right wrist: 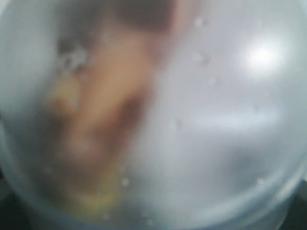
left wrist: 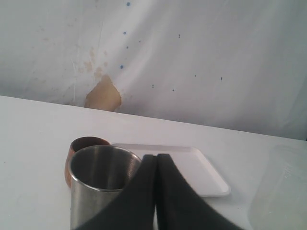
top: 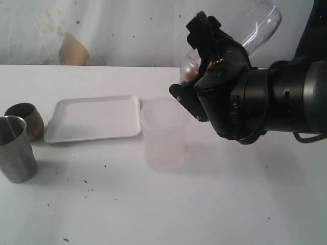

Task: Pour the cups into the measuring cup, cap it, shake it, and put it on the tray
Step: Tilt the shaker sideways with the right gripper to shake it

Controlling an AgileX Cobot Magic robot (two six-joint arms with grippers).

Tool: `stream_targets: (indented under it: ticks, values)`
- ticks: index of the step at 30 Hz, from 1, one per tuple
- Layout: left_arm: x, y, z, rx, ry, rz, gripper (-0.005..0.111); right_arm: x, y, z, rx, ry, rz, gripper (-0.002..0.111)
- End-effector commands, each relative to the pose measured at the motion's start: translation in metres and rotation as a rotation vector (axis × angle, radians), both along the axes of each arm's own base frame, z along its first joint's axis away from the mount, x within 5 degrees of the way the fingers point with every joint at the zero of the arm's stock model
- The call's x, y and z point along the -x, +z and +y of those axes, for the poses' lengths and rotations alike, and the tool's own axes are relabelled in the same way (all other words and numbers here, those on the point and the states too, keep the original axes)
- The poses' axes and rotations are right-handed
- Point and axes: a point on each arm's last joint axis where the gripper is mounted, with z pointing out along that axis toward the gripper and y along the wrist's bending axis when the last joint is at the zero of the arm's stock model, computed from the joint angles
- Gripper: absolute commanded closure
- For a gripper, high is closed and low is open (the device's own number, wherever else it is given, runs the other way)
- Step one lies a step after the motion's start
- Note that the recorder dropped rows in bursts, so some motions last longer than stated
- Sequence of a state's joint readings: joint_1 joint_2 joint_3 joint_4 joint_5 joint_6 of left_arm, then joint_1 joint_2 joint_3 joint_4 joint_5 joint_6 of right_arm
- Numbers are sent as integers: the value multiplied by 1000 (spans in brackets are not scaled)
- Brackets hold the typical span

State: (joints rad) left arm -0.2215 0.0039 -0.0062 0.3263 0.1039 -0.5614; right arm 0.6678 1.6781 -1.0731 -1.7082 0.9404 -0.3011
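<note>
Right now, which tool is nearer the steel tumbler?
Left. The left tool, shut, sits close by the steel tumbler. The right tool is far across the table, raised near the frosted tumbler, holding a clear cup tilted.

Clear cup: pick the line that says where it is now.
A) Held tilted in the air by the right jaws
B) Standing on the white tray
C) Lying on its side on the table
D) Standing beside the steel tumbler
A: in the exterior view the clear cup hangs tilted in the air, gripped in the right jaws, well off the tray.
</note>
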Motion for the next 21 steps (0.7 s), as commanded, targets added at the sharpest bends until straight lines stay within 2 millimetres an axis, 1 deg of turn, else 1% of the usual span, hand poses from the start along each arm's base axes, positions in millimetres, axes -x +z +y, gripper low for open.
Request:
stream_targets:
  ticks: [1, 4, 10, 13, 21]
  values:
    - [0, -1, 0, -1, -2, -3, 107, -1, 12, 0, 23, 4, -47, 108]
    - [0, -1, 0, -1, -2, -3, 107, -1, 17, 4, 12, 15, -61, 108]
    - [0, -1, 0, -1, -2, -3, 107, 5, 27, 24, 5, 80, -77, 108]
    - [0, -1, 0, -1, -2, -3, 107, 4, 28, 24, 7, 81, -79, 108]
    - [0, -1, 0, -1, -2, -3, 107, 5, 29, 22, 113, 74, -63, 108]
